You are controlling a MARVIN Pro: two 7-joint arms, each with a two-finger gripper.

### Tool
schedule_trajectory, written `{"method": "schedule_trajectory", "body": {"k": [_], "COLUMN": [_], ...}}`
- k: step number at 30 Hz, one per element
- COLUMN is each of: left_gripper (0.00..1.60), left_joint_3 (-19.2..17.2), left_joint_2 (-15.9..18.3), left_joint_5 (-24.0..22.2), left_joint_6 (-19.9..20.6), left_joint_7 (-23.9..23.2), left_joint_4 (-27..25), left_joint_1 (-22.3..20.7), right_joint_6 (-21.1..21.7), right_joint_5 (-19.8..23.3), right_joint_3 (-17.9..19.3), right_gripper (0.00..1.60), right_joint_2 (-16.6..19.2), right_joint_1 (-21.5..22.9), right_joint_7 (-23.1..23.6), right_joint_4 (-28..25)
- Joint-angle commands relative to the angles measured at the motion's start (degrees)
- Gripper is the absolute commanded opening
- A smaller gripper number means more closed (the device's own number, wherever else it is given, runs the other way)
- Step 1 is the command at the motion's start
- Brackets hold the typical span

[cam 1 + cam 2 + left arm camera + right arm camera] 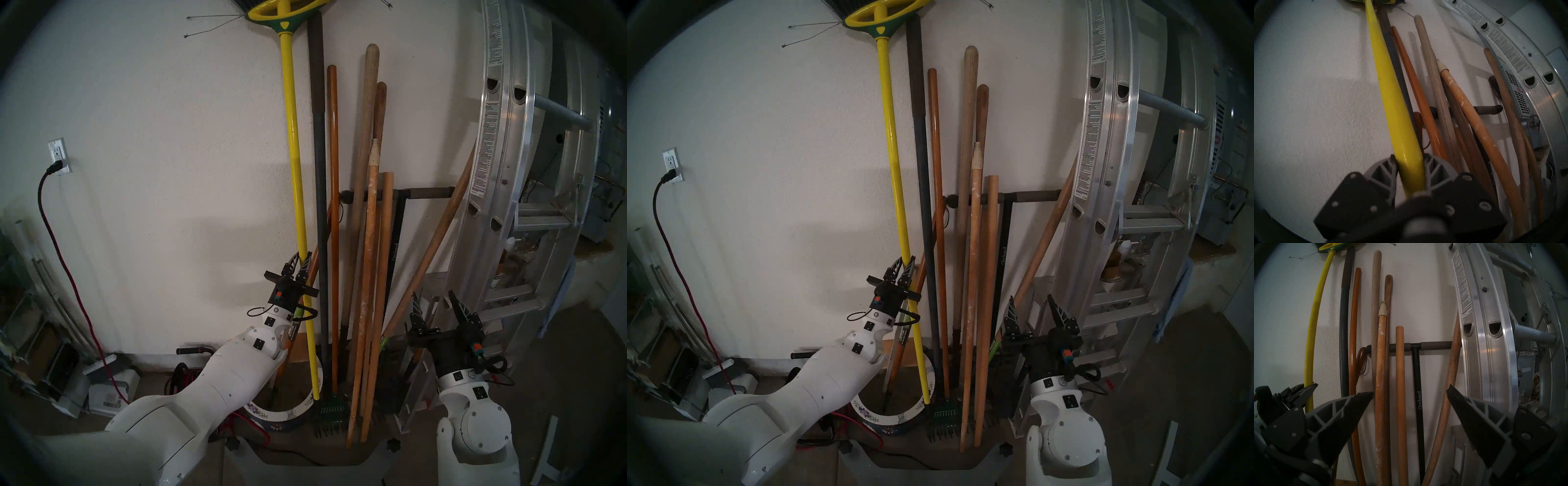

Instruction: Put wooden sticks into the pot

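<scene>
i see the aluminium extension ladder (529,142) filling the head view from one to four o'clock, leaning on the white wall (152,152). at the centre a cluster of long handles stands against that wall. the yellow rake handle (294,152) is the tallest, running from its yellow head at twelve o'clock down to the right rim of the pot (271,415). my left gripper (301,263) is clamped around this yellow handle about midway down; the left wrist view shows both grey fingers (1384,171) pressed against its sides. just to the right stand the dark grey pole (319,186) and a glossy orange pole (334,203).

the wooden sticks are still outside the pot: the white-speckled stick (368,271) with the cream threaded tip and the shorter plain stick (381,288) stand side by side at the centre of the view, their feet on the floor at six o'clock, just right of the pot beside a green rake head (327,407).

behind them is the black t-shaped handle (1417,378) marked orchard. my right gripper (436,309) sits at four o'clock with jaws spread wide, holding nothing. the pot, white-rimmed with purple flowers, sits at six o'clock, partly hidden by my left arm. a wall outlet (57,154) sits at nine o'clock.
</scene>
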Motion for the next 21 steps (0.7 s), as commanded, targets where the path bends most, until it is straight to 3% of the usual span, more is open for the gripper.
{"method": "schedule_trajectory", "body": {"k": [1, 15, 21], "left_gripper": [0.0, 0.0, 0.0], "left_joint_3": [-3.3, -5.7, -6.3], "left_joint_2": [5.6, 13.4, 17.5], "left_joint_5": [-0.1, 0.2, -1.0], "left_joint_6": [0.6, 7.1, 12.7], "left_joint_7": [0.5, -1.2, -3.1], "left_joint_4": [-6.5, -15.2, -20.0], "left_joint_1": [-3.5, -2.8, -0.1], "right_joint_6": [0.0, 0.0, 0.0], "right_joint_5": [0.0, 0.0, 0.0], "right_joint_3": [-0.1, -0.1, -0.1], "right_gripper": [1.6, 1.6, 1.6], "right_joint_2": [0.0, 0.0, 0.0], "right_joint_1": [0.0, 0.0, 0.0], "right_joint_7": [0.0, 0.0, 0.0], "right_joint_4": [0.0, 0.0, -0.1]}}
